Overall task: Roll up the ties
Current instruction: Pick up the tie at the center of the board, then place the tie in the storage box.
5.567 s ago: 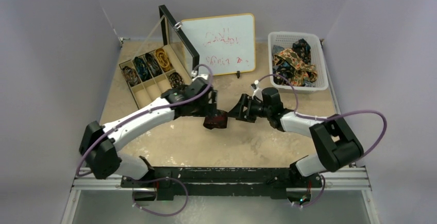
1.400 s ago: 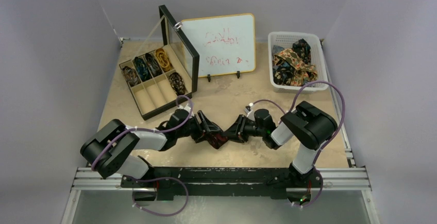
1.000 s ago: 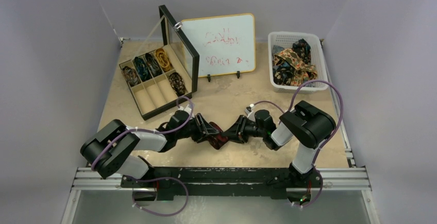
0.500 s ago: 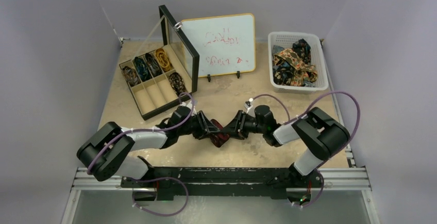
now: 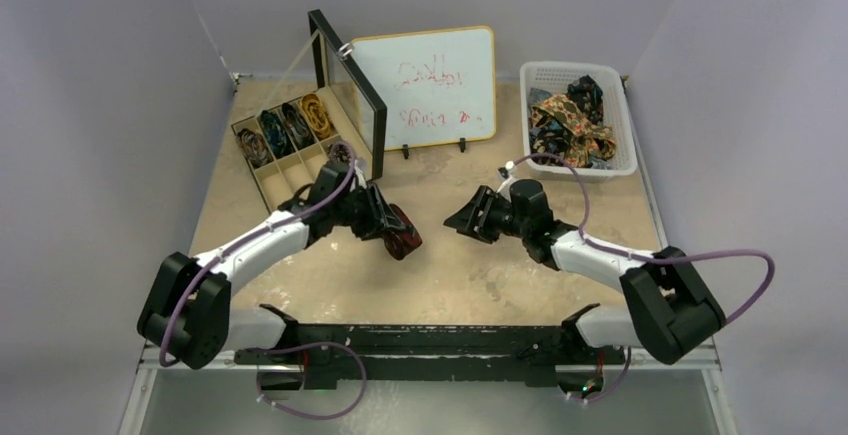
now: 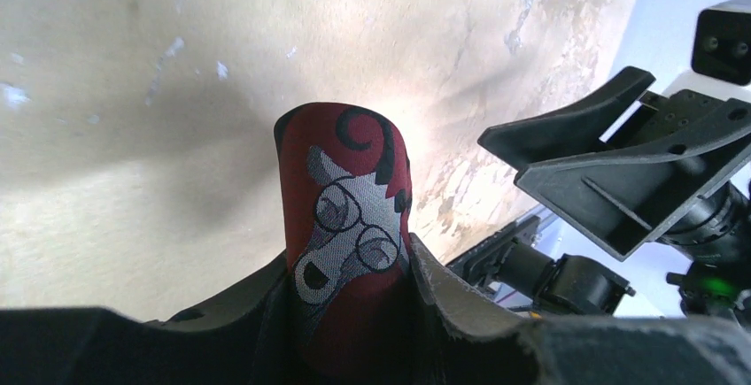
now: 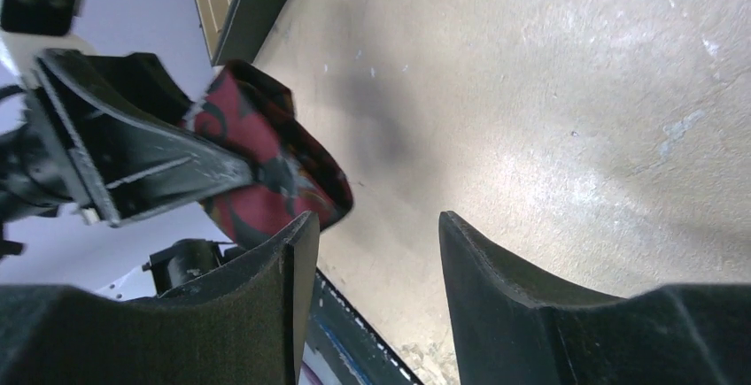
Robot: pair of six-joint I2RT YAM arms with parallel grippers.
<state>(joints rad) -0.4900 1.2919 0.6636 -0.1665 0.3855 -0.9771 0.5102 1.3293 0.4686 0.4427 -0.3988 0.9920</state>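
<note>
My left gripper point(image 5: 392, 227) is shut on a rolled dark maroon tie point(image 5: 403, 238) and holds it above the table, just in front of the box. In the left wrist view the maroon roll point(image 6: 350, 217) with its grey and black pattern stands clamped between my fingers. My right gripper point(image 5: 462, 221) is open and empty, a short way to the right of the roll, jaws facing it. The right wrist view shows the maroon roll point(image 7: 266, 155) in the other gripper beyond my spread fingers point(image 7: 292, 261). Several rolled ties point(image 5: 290, 125) sit in the box compartments. Loose ties point(image 5: 570, 125) fill the basket.
A black divided box point(image 5: 300, 170) with its lid raised stands at the back left. A whiteboard point(image 5: 430, 85) stands at the back middle. A white basket point(image 5: 625, 125) stands at the back right. The metal rail point(image 5: 430, 345) runs along the near edge.
My right gripper has let go of the maroon roll and pulled back to the right. My left gripper has carried the roll away from the near edge, up and toward the box.
</note>
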